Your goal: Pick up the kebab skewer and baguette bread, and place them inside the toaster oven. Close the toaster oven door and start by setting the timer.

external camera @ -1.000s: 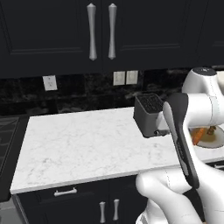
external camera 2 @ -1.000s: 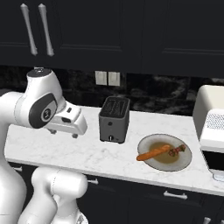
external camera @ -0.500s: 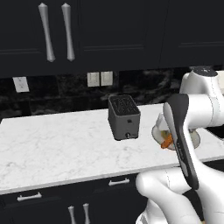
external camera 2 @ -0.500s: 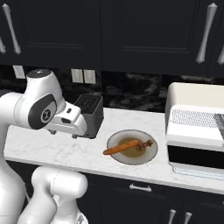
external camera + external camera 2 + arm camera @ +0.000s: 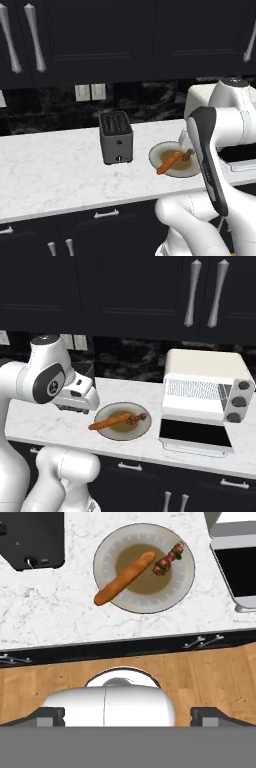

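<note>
Dark jaws (image 5: pixel 128 717) wide apart | holding nothing | high above plate (image 5: pixel 105 549)

The whole picture slides sideways in both base views: the base is driving to the right along the bench (image 5: pixel 60 175), so the camera moves, not the things. The grey toaster (image 5: pixel 116 136) drifts leftward in the left base view. The toaster oven (image 5: pixel 205 387), cut off at the edge a second ago, now sits fully in the right base view, its door (image 5: pixel 196 433) folded down just right of the plate (image 5: pixel 142 428).
</note>
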